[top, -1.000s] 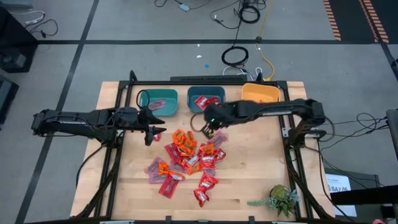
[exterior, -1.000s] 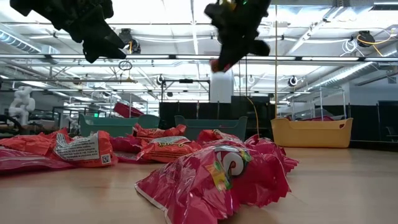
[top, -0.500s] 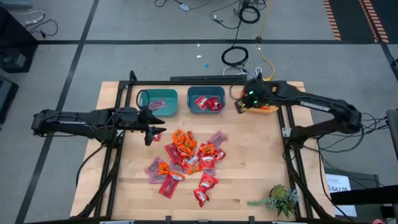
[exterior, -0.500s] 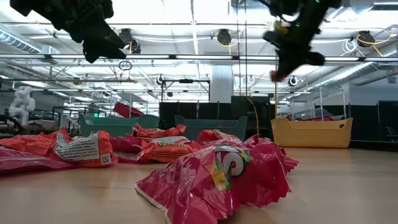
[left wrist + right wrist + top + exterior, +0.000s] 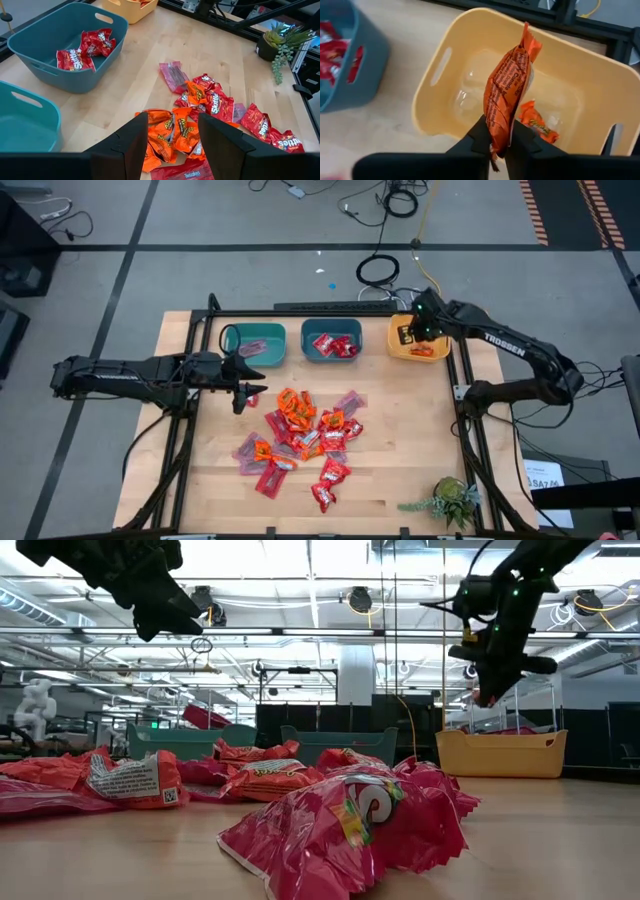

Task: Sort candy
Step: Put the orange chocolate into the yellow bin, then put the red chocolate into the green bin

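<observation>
The candy lies in a loose pile (image 5: 305, 430) of red, orange and mauve packets on the middle of the wooden table. My right gripper (image 5: 501, 145) hangs over the yellow bin (image 5: 436, 332) at the far right, shut on one orange packet (image 5: 507, 90). Another orange packet (image 5: 537, 122) lies on that bin's floor. My left gripper (image 5: 172, 135) stands open above the pile's left side, nothing between its fingers. Red packets (image 5: 82, 50) lie in the middle teal bin (image 5: 332, 340). My right gripper pinches the orange packet by its one end (image 5: 499, 137) between the two fingers. The fingers come from above, slanting down. The packet stands edge-on between them, stretching away from the fingertips toward the yellow bin's inside, clear of the bin.
A second teal bin (image 5: 255, 343) stands at the far left of the row. A small potted plant (image 5: 450, 500) sits at the near right corner. Bare wood shows to the right of the pile and along the near edge.
My right gripper has carried the orange packet from above the pile's far side toward the table's right and far edge, past the middle teal bin, to above the yellow bin, turning as it went. The left arm has kept still.
</observation>
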Available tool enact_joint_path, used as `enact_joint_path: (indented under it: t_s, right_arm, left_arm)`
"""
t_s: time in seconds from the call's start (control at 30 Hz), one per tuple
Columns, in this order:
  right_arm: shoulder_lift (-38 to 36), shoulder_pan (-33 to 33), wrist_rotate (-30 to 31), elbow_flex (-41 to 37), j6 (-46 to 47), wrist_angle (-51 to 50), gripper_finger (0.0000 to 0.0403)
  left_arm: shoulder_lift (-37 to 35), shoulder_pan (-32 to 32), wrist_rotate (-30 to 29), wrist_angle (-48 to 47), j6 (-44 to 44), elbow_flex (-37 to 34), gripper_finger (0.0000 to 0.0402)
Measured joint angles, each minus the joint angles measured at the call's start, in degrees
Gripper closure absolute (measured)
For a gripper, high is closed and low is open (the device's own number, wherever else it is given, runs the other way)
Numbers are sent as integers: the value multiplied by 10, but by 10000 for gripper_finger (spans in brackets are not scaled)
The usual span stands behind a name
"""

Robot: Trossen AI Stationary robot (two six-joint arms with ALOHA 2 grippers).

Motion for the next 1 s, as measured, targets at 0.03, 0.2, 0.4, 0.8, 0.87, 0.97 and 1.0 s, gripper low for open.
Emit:
enact_joint_path:
  t_s: [0.03,0.2,0.4,0.8,0.87,0.97,1.0]
  right_arm:
    - [2,-6,0,0,-1,1,354]
    - [10,-22,0,0,-15,5,293]
    - [9,-26,0,0,-15,6,235]
    - [9,-25,-14,0,-15,3,207]
    - [9,-25,-15,0,-15,3,206]
    - [9,-25,-15,0,-15,3,206]
    - [9,-25,-15,0,-15,3,206]
  left_arm:
    - [0,0,0,0,0,0,218]
    - [0,0,0,0,0,0,218]
    - [0,0,0,0,0,0,218]
    - [0,0,0,0,0,0,218]
    - [0,0,0,0,0,0,218]
    - [0,0,0,0,0,0,218]
    - [0,0,0,0,0,0,218]
